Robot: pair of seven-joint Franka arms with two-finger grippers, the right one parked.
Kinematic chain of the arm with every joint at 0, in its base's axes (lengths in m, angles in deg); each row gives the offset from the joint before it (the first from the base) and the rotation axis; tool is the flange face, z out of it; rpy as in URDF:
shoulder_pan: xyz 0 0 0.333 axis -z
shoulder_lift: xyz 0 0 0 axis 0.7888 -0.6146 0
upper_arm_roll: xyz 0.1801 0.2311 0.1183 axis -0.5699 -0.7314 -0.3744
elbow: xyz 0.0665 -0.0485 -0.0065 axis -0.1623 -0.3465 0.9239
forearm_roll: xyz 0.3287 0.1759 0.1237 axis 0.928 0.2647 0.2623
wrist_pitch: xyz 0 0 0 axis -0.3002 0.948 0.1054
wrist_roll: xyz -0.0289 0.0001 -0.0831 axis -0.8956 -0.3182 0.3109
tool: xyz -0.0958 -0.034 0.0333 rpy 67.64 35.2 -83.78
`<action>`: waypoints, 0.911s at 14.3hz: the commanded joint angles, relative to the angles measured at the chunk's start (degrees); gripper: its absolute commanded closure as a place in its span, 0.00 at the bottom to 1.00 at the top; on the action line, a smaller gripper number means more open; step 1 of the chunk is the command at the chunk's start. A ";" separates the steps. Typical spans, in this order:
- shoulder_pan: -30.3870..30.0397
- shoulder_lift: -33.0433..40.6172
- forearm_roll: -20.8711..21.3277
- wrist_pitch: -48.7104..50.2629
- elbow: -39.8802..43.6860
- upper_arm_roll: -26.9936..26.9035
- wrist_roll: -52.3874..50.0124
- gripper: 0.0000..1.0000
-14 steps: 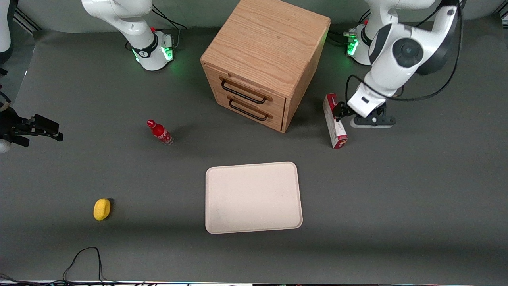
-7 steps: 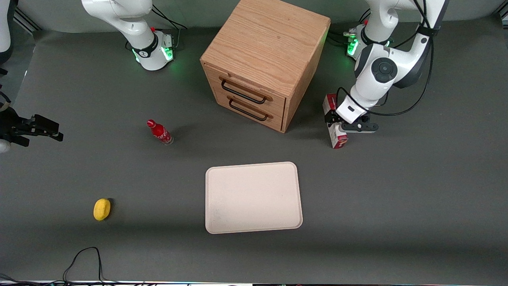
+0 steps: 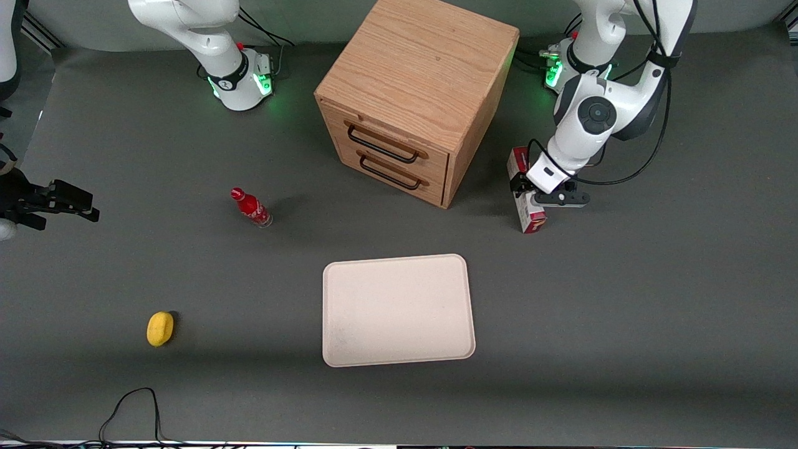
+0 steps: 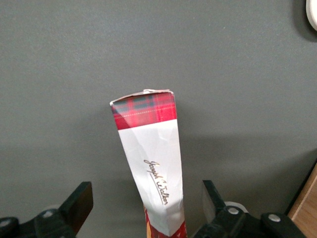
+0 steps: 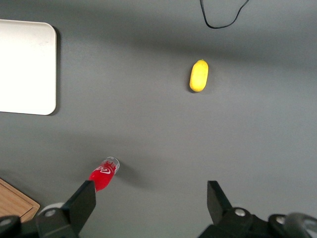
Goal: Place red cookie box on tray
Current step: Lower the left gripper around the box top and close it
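Here, my black two-finger gripper (image 3: 522, 189) straddles the long dark red cardboard cookie box (image 3: 527, 198), fingers (image 4: 79, 204) spread wide, apart from its sides.

The box lies on the grey table beside the wooden drawer cabinet (image 3: 414, 93), well apart from the flat cream-white tray (image 3: 398, 309).

Even overhead light falls across the dark grey worktop (image 3: 623, 312), leaving soft, short shadows beside the wooden cabinet (image 3: 411, 81) and the small red bottle (image 3: 250, 207). Green indicator lamps glow at both arm bases, tinting the matte surface nearby. A darker band crosses the worktop nearest the front camera. The cream tray (image 3: 397, 310) reads bright but not blown out in the front view; in the right wrist view it looks close to overexposed. In the left wrist view the red cookie box (image 4: 151, 163) is sharp, casting a faint shadow, while the gripper (image 3: 522, 189) and its jaws appear slightly soft.
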 commanded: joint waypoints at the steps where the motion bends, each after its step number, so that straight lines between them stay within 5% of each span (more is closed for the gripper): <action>1: 0.97 0.49 -0.65 -1.04 -0.90 -0.41 0.00 0.03; 4: 0.97 0.22 -1.08 -1.13 -0.90 -0.41 -0.35 0.14; 8: 1.32 0.22 -5.30 -1.04 -0.81 -0.41 -0.36 0.97; 13: 1.32 0.49 -5.66 -0.25 -0.20 -0.41 -0.36 1.00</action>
